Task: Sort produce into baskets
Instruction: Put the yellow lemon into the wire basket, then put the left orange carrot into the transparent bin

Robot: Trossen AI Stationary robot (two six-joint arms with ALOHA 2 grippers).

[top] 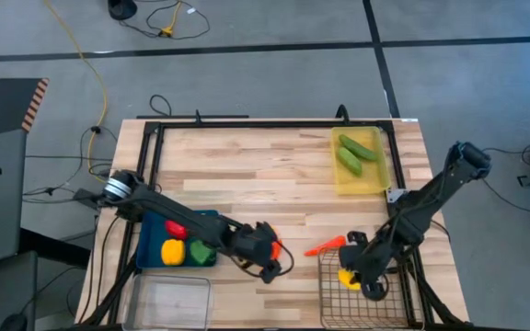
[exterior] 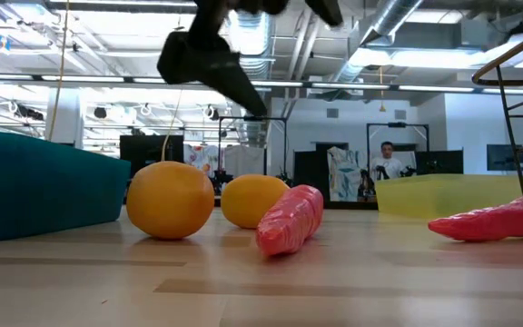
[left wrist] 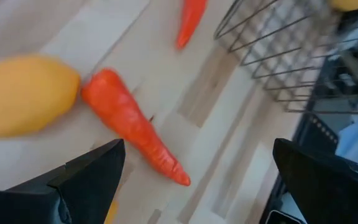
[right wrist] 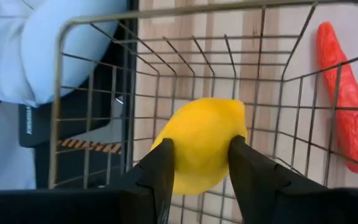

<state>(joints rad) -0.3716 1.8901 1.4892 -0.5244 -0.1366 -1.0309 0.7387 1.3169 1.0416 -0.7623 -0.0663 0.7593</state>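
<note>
The right gripper (right wrist: 197, 162) hangs inside the wire basket (top: 357, 296) at the counter's (top: 265, 175) near right corner, its 2 fingers (right wrist: 157, 168) clamped on a yellow lemon (right wrist: 204, 140). The left gripper (left wrist: 194, 180) hovers near the counter's front middle with fingers (left wrist: 95, 171) spread wide, holding nothing, above a carrot (left wrist: 132, 127) lying beside another lemon (left wrist: 23, 93). A second carrot (top: 325, 245) lies just behind the basket's back left corner. 2 cucumbers (top: 355, 152) rest in the yellow tray (top: 362, 182) at far right; peppers (top: 173, 248) sit in the blue tray (top: 150, 244) at left.
</note>
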